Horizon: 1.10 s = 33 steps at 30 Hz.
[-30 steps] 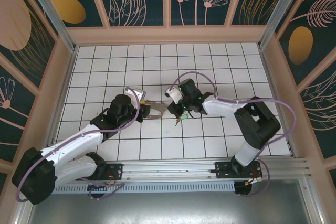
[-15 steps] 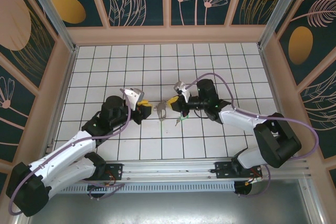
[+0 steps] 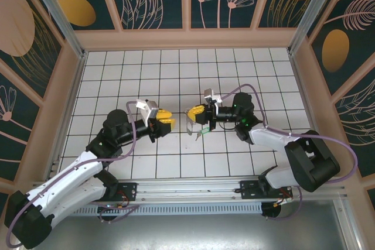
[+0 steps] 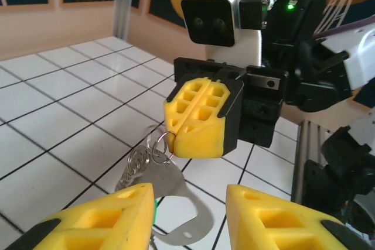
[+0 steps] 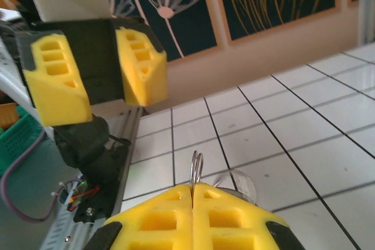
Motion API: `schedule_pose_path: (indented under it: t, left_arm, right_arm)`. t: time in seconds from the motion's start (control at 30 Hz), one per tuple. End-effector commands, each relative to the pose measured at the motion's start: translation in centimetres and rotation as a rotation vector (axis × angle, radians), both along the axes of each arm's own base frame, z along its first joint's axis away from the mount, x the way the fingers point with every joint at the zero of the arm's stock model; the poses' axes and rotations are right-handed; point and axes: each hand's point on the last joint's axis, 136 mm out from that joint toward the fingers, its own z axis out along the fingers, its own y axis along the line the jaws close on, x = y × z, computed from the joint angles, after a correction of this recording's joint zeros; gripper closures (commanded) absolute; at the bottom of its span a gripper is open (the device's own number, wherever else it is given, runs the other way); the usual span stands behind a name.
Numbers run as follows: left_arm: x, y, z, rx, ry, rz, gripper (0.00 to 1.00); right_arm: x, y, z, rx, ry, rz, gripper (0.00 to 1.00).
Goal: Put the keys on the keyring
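If you start at your right gripper (image 3: 192, 111), its yellow fingers (image 5: 158, 223) are pressed flat together. They're pinching the small wire ring (image 5: 196, 168) at the top of the keyring (image 3: 193, 125). From the left wrist camera you can see the flat tan-grey loop dangling under those closed fingers. A little string of silvery rings runs up one edge to the pinched one. It hangs at a tilt, roughly over the middle of the table (image 3: 117, 74). I honestly can't tell if its bottom end touches the tiles or not.

The key (image 3: 203, 132), that tiny bright-green bit, is just beside the loop's lower end, on the side toward the right arm. It's way too small to tell whether it's hooked onto the loop or just lying on the tiles under it.

Your left gripper (image 3: 166, 117) faces the right one head-on, just to the left of the keyring. It's spread apart with nothing clamped between its fingers (image 4: 99, 218). It's near the loop but not touching it as far as I can see. Both arms reach in from the near edge and meet around the middle of the table.
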Motion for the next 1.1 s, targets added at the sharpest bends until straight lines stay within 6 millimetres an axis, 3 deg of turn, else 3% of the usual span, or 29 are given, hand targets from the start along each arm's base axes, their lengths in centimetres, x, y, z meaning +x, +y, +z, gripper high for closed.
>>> schedule_pose_path:
  t: [0.0, 0.43, 1.07]
  left_arm:
    - [-0.9, -0.7, 1.9, -0.044, -0.074, -0.085, 0.63]
    - [-2.2, -2.3, 3.8, -0.079, -0.155, -0.239, 0.62]
    - [-1.3, -3.7, 3.5, -0.053, -0.162, -0.283, 0.64]
  right_arm:
    - [-1.6, -0.5, 2.9, 0.096, -0.084, 0.065, 1.00]
    - [-3.6, -0.9, 3.7, 0.125, -0.105, 0.153, 1.00]
    - [-4.3, -0.7, 3.6, 0.135, -0.103, 0.192, 1.00]
